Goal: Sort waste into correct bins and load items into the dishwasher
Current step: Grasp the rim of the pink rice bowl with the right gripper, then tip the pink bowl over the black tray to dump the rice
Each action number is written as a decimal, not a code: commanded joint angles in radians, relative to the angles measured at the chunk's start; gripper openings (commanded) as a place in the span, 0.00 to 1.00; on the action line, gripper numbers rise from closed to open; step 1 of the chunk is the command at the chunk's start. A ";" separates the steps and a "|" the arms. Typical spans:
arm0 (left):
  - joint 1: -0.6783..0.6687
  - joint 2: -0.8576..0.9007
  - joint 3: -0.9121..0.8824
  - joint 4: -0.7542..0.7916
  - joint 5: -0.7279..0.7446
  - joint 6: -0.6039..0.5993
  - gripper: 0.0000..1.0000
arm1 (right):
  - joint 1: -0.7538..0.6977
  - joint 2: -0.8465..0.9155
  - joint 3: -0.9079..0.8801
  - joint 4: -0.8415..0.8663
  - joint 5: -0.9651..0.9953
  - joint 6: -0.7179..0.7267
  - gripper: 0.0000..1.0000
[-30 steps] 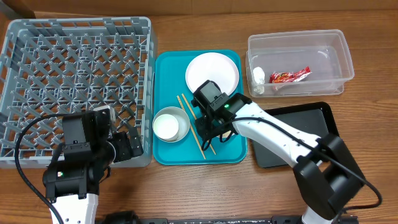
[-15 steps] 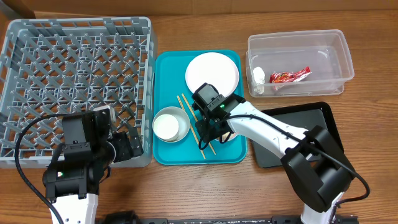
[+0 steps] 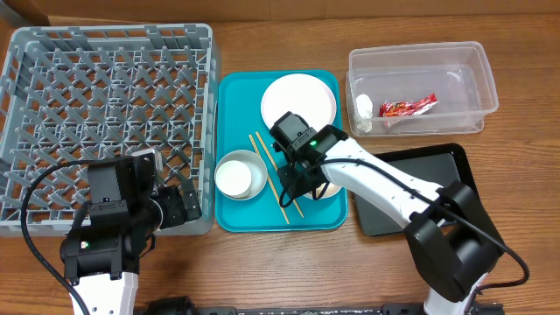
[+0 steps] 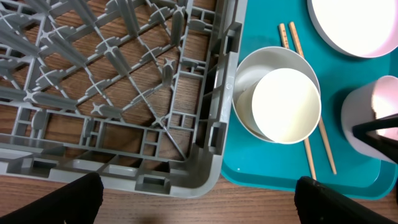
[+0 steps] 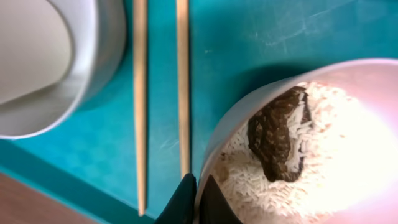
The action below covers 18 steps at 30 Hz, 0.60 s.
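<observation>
My right gripper (image 3: pixel 302 178) (image 5: pixel 196 193) is shut on the rim of the small pink dish (image 5: pixel 348 78), which sits on the teal tray and holds white rice (image 5: pixel 323 171) and a brown lump (image 5: pixel 277 137). Two wooden chopsticks (image 3: pixel 271 179) (image 5: pixel 140 93) lie just left of it. The grey-white bowl (image 3: pixel 241 175) (image 4: pixel 249 68) holds the white cup (image 4: pixel 286 106). The white plate (image 3: pixel 298 101) lies at the tray's back. The red wrapper (image 3: pixel 408 107) and white scrap (image 3: pixel 364 108) lie in the clear tub (image 3: pixel 477 66). My left gripper (image 4: pixel 199 199) is open and empty at the grey dish rack's (image 3: pixel 105 114) front right corner.
The black tray (image 3: pixel 420 188) lies right of the teal tray (image 3: pixel 232 105), partly under my right arm. The rack's wall stands against the teal tray's left edge. Bare wooden table runs along the front.
My right arm has shifted slightly over the pink dish, its wrist turning a little. The left arm and the other objects have not moved.
</observation>
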 commanded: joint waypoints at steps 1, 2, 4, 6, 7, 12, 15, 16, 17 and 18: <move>0.005 0.001 0.026 0.001 -0.007 0.001 1.00 | -0.010 -0.091 0.064 -0.005 -0.035 0.039 0.04; 0.005 0.001 0.026 0.001 -0.007 0.001 1.00 | -0.015 -0.115 0.075 -0.006 -0.036 0.043 0.04; 0.005 0.001 0.026 0.001 -0.007 0.001 1.00 | -0.028 -0.158 0.084 -0.012 -0.036 0.067 0.04; 0.005 0.001 0.026 0.001 -0.007 0.001 1.00 | -0.050 -0.202 0.085 -0.026 -0.043 0.092 0.04; 0.005 0.001 0.026 0.001 -0.007 0.001 1.00 | -0.066 -0.222 0.085 -0.041 -0.047 0.106 0.04; 0.005 0.001 0.026 0.002 -0.007 0.001 1.00 | -0.167 -0.264 0.085 -0.131 -0.111 0.143 0.04; 0.005 0.001 0.026 0.001 -0.007 0.001 1.00 | -0.254 -0.264 0.078 -0.187 -0.177 0.143 0.04; 0.005 0.001 0.026 0.001 -0.007 0.001 1.00 | -0.290 -0.264 0.069 -0.199 -0.200 0.142 0.04; 0.005 0.001 0.026 0.001 -0.007 0.001 1.00 | -0.317 -0.264 0.061 -0.205 -0.216 0.142 0.04; 0.005 0.001 0.026 0.002 -0.007 0.001 1.00 | -0.344 -0.264 0.049 -0.205 -0.237 0.137 0.04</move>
